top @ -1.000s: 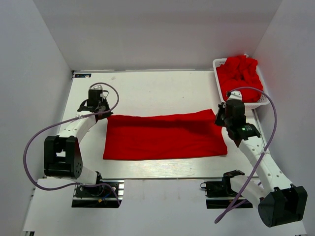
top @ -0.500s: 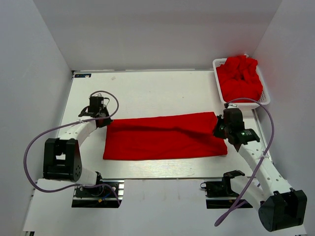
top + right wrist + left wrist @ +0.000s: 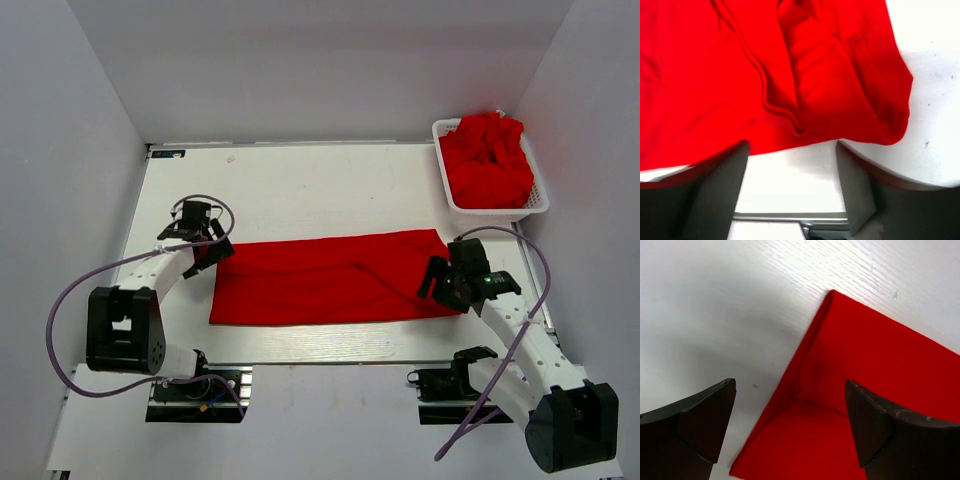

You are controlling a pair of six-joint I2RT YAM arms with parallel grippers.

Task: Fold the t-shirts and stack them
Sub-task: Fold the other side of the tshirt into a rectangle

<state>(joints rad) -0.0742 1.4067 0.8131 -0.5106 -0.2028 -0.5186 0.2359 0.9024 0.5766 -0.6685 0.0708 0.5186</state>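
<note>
Over on the left, the left gripper hangs above the far left corner of the red shirt. Its jaws are spread wide with nothing between them. Its own camera shows the dark fingers straddling that corner, where a top layer lies doubled over a lower one that peeks out along the slanted edge.

I'd say the job here is to set up a crosswise fold. To do it well, each pinch should catch every layer at the corner, not just the top one. Any lift away should go straight up, so a fingertip does not drag the cloth askew.

The shirt itself is plain bright red with no print. It lies as a long flat band across the middle of the white table, a little nearer the arms. Its left end is crisp and square.

Its right end is messier, with a raised ridge, some puckers and a rounded lobe at the corner (a tucked sleeve, perhaps). I'd smooth that before folding, or it will bulk up the stack.

The right gripper sits at that end over the near edge, jaws parted and empty.

At the far right corner, well apart, a heap of red shirts fills the white basket.
</note>
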